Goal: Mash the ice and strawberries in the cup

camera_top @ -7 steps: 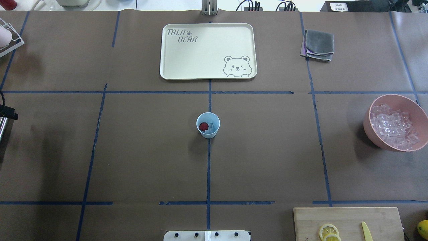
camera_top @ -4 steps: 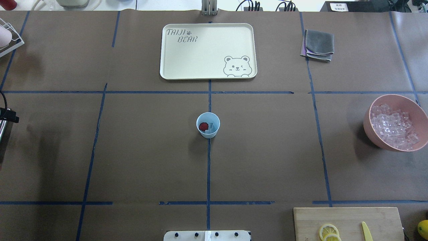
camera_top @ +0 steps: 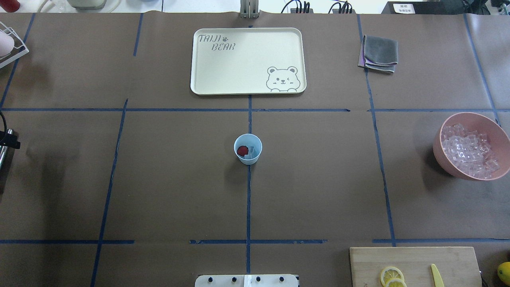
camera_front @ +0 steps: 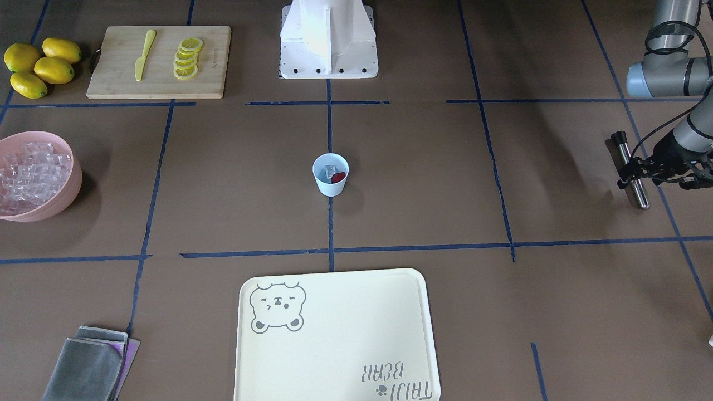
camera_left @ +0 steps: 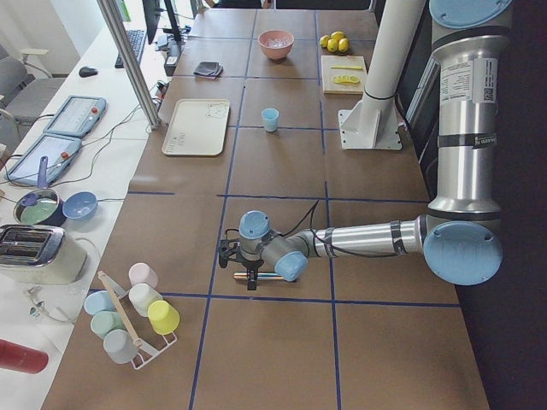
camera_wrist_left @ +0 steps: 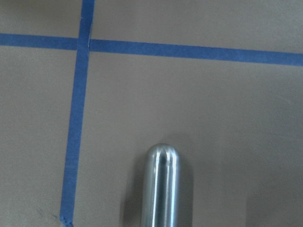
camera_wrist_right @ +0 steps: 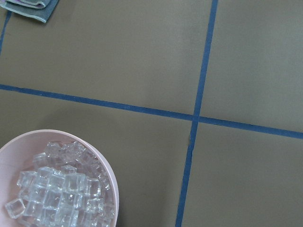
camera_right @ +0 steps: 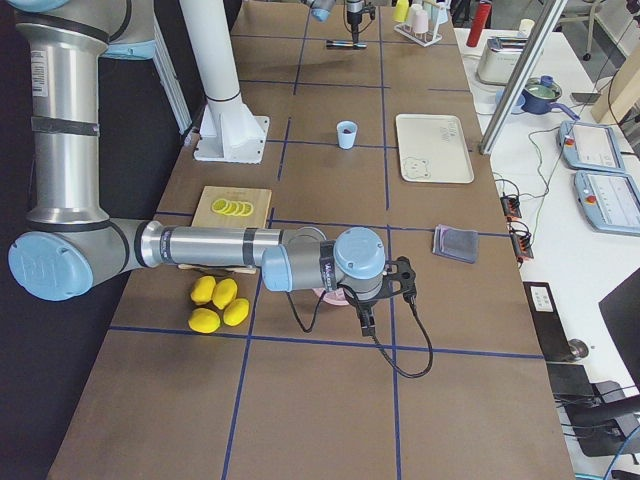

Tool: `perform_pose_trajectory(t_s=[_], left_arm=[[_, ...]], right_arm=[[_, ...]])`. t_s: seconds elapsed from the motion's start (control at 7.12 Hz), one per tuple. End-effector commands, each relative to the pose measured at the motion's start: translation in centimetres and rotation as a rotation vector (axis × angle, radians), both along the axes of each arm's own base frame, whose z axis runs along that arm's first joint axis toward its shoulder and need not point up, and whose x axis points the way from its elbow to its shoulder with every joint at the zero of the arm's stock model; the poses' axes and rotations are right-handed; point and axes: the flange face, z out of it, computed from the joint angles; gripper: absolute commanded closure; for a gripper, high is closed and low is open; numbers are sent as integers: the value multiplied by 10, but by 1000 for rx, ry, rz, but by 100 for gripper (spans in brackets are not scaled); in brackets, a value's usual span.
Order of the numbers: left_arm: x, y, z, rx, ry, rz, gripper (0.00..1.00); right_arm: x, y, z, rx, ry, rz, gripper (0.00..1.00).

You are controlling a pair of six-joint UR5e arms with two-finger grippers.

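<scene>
Tabletop (camera_top: 318, 179): matt brown paper covering, lightly creased, marked with smooth blue tape (camera_top: 248, 199). Cup (camera_top: 257, 154): smooth pale blue plastic, slight sheen. Ice (camera_wrist_right: 61, 189): clear, glassy, glossy. Bowl (camera_wrist_right: 19, 156): matt pink plastic. Rod (camera_wrist_left: 161, 189): polished metal, mirror-bright. Tray (camera_top: 239, 59): cream plastic, satin finish. Cloth (camera_top: 380, 52): soft grey fabric. Cutting board (camera_top: 414, 259): pale matt wood, faint grain.

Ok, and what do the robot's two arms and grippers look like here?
Both arms are silver-grey tubes with pale blue round joint caps: the left arm and the right arm. Each upright section carries a small printed label. The left gripper and the right gripper are black, jaws included, and a black cable loops from each wrist.
</scene>
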Motion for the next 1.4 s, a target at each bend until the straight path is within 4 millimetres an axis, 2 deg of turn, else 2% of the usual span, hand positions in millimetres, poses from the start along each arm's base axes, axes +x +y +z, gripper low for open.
perform_pose_trajectory(t_s=[0.0, 0.28, 0.42, 0.56, 0.7, 0.84, 0.98, 1.12, 1.26], left_arm=[[0, 1, 2, -3, -3, 0, 8], [-1, 0, 1, -1, -1, -2, 44], [-1, 0, 0, 1, -1, -2, 74], [-1, 0, 0, 0, 0, 0, 92], [0, -1, -3, 4, 3, 2, 100], [-2, -4, -15, 22, 28, 14, 100], [-14, -10, -36, 36, 71, 3, 100], [-47, -21, -69, 38, 157, -32, 100], [-54, -26, -127, 151, 199, -30, 100]], right_arm=[[0, -1, -1, 1, 0, 0, 1], [0, -1, -1, 1, 0, 0, 1], [0, -1, -1, 1, 0, 0, 1], [0, -1, -1, 1, 0, 0, 1], [0, -1, -1, 1, 0, 0, 1], [1, -1, -1, 3, 0, 1, 1], [1, -1, -1, 2, -1, 1, 1], [1, 0, 0, 0, -2, 1, 1], [1, 0, -1, 0, -2, 1, 1]])
